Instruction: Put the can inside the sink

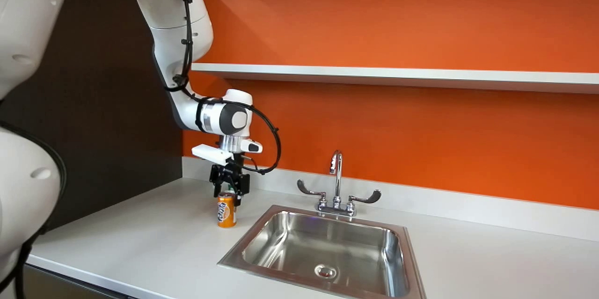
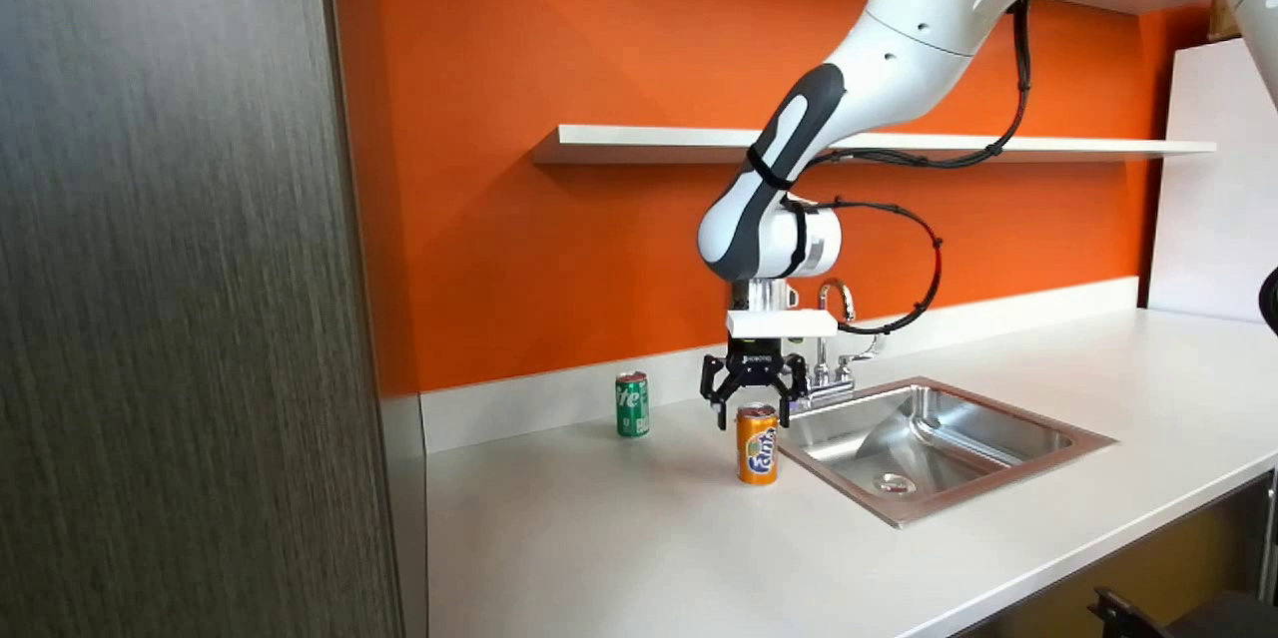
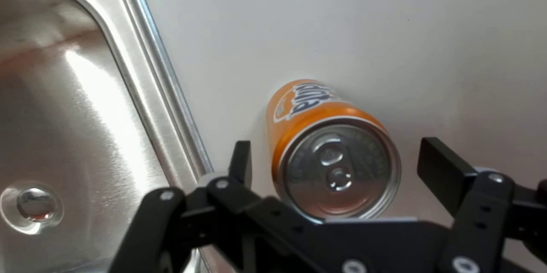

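Note:
The orange can [image 1: 226, 211] stands upright on the counter beside the sink, in both exterior views [image 2: 757, 448]. In the wrist view the can [image 3: 307, 102] shows its silvery top between the fingers. My gripper [image 1: 228, 198] points down over the can, in both exterior views [image 2: 753, 418]. It is open, one finger on each side of the can's top, with a visible gap on both sides in the wrist view [image 3: 339, 166]. The steel sink [image 1: 250, 233] lies beside the can, in both exterior views [image 2: 849, 490]. Its rim [image 3: 128, 59] runs along the left in the wrist view.
A chrome faucet [image 1: 338, 182] with two handles stands on the sink's back rim. A green can [image 2: 632, 405] stands on the counter near the back wall. A white shelf [image 1: 393, 73] runs along the orange wall above the counter. A dark panel [image 1: 107, 102] borders the counter.

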{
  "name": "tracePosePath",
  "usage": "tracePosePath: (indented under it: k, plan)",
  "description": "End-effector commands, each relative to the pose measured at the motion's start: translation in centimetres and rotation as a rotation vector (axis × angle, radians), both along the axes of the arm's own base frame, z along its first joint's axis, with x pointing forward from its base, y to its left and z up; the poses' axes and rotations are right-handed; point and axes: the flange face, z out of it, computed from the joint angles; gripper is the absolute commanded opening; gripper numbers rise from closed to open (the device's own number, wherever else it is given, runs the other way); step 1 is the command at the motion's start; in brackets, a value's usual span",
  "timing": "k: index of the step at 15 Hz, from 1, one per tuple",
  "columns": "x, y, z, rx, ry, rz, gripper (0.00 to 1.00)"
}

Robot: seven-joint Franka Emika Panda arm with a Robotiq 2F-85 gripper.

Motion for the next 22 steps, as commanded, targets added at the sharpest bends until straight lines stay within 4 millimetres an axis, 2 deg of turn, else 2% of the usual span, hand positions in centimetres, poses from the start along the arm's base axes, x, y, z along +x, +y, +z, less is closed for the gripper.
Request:
tracePosePath:
  k: [1, 3, 4, 5, 7, 11, 14, 16, 22]
  plan:
    - [0.5, -0.1, 0.2, 0.012, 0.017, -0.010, 1.00]
    - [0.5, -0.1, 0.1, 0.013, 0.018, -0.012, 1.00]
    - [0.6, -0.2, 0.1, 0.015, 0.018, -0.012, 0.96]
    - [0.6, -0.2, 0.1, 0.015, 0.018, -0.013, 0.74]
    - [0.6, -0.2, 0.0, 0.015, 0.021, -0.013, 0.69]
    - [0.7, -0.1, 0.2, 0.014, 0.023, -0.014, 0.38]
    - [0.5, 0.1, 1.0, 0.007, 0.018, -0.008, 0.38]
    - [0.1, 0.3, 2.2, -0.004, 0.005, -0.009, 0.38]
    - [-0.8, 1.0, 7.9, -0.025, -0.046, -0.001, 0.38]
